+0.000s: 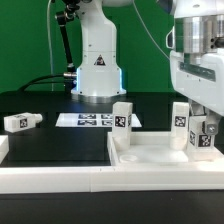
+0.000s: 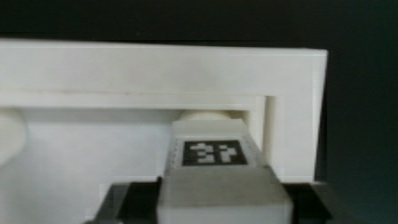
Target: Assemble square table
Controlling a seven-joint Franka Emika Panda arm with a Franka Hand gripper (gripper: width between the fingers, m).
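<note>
The white square slab [image 1: 152, 153] lies at the exterior view's right, inside the front rail. Two tagged white legs stand upright on it, one [image 1: 122, 118] at its left side and one [image 1: 180, 117] further right. My gripper [image 1: 202, 122] is shut on a third leg [image 1: 203, 140] and holds it upright at the slab's right corner. In the wrist view my gripper [image 2: 217, 198] grips this leg [image 2: 217, 155], tag facing the camera, its far end at a notched recess of the slab [image 2: 107, 110]. A fourth leg [image 1: 20, 121] lies on the black table at the left.
The marker board [image 1: 88, 120] lies flat in front of the robot base [image 1: 97, 70]. A long white rail [image 1: 90, 180] edges the table's front. A white block [image 1: 3, 150] sits at the left edge.
</note>
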